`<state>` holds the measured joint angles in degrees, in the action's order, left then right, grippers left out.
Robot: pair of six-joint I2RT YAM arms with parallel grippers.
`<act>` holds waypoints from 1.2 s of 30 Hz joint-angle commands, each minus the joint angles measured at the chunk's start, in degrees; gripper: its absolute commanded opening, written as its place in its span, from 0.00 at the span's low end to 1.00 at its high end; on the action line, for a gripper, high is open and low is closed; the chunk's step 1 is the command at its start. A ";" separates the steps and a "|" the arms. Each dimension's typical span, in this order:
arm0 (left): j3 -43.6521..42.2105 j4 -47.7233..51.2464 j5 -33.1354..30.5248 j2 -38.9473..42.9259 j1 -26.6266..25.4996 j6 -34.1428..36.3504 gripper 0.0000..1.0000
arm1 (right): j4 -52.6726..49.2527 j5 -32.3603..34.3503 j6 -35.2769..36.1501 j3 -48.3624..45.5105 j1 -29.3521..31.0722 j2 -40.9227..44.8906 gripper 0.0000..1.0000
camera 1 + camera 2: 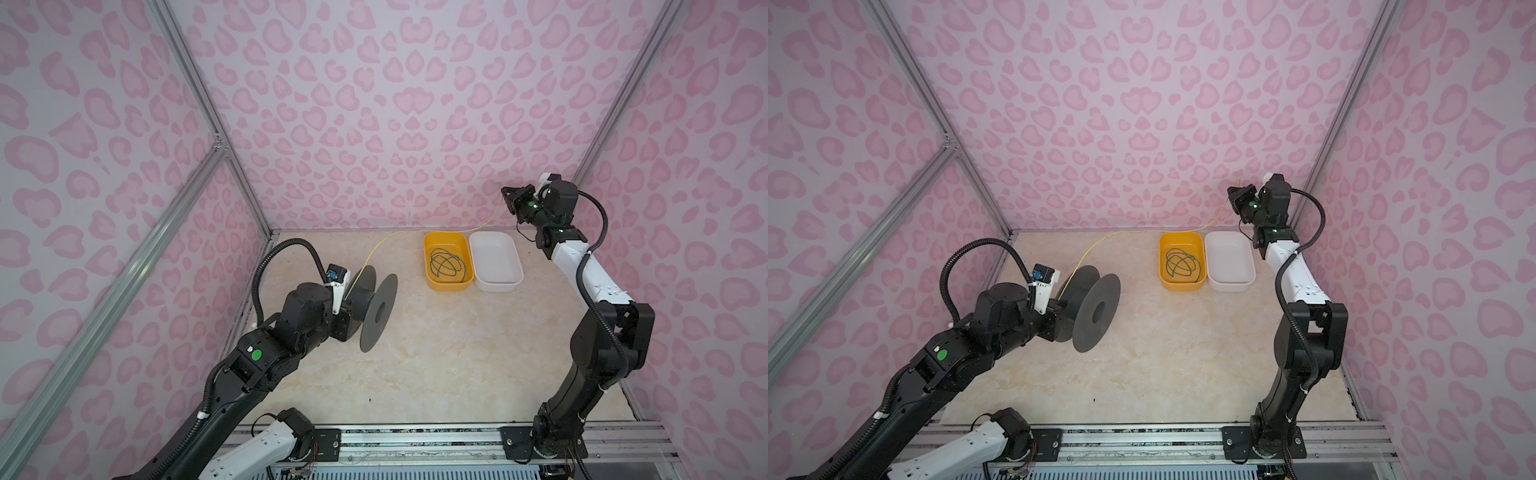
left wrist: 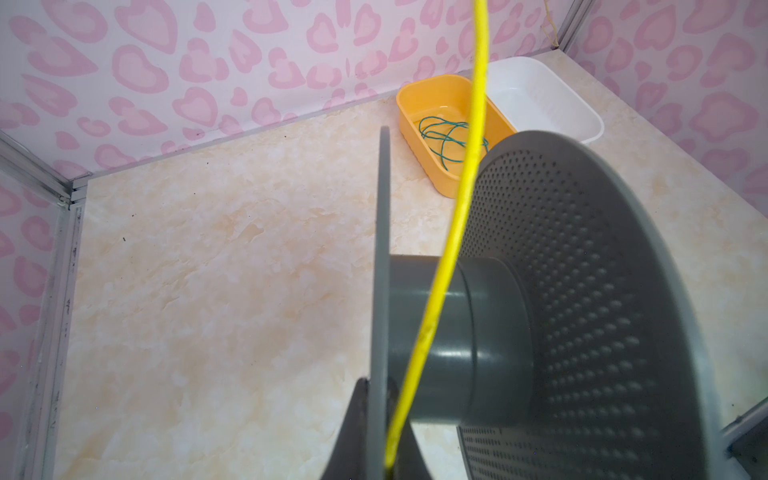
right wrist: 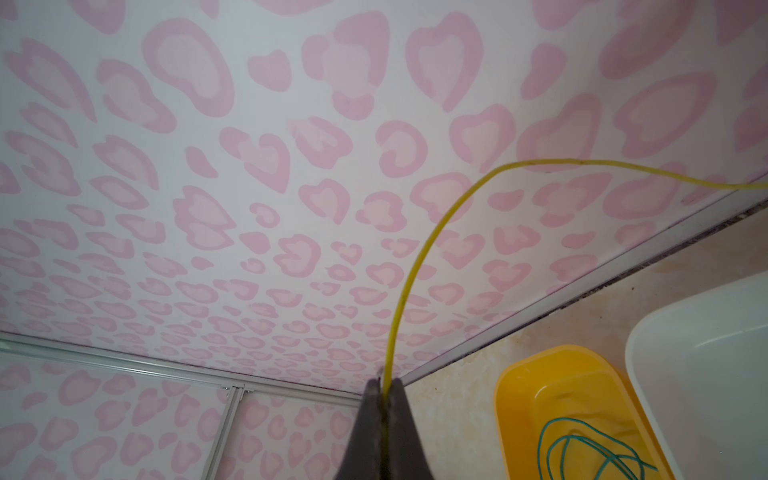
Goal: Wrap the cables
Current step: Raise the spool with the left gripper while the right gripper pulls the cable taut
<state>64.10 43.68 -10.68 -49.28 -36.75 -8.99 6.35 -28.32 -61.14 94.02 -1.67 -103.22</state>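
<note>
The pale yellow cable (image 1: 390,239) (image 1: 1100,243) runs in the air from a grey spool (image 1: 376,309) (image 1: 1096,307) on the left to the back right corner. My left gripper (image 2: 379,386) is shut on the spool's near flange (image 2: 382,249), with the yellow cable's (image 2: 457,232) end pinched beside it. The spool is held off the table, its axis roughly level. My right gripper (image 1: 508,195) (image 3: 384,384) is raised near the back wall, shut on the yellow cable (image 3: 415,266). The dark green cable (image 1: 446,262) (image 1: 1181,262) lies in loose loops inside the yellow bin.
A yellow bin (image 1: 448,286) and a white bin (image 1: 500,286) stand side by side at the back of the marble-pattern table. Pink-patterned walls with aluminium posts close in the back and both sides. The arm bases sit on a rail along the front edge.
</note>
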 commanded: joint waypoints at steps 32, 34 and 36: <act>2.67 -4.95 6.28 5.78 0.01 -2.23 0.04 | 0.36 5.14 5.78 -16.56 -4.84 16.31 0.00; 3.15 -5.01 6.44 6.27 0.10 -2.43 0.04 | -0.12 5.39 6.64 -17.67 -4.99 16.22 0.00; 4.17 -5.28 6.79 6.39 0.19 -2.89 0.04 | -0.19 5.33 7.72 -19.13 -4.51 16.06 0.00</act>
<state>66.59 43.31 -4.25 -43.51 -36.73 -10.44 4.64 -23.86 -55.88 76.09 -6.50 -86.91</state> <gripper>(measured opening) 0.087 0.049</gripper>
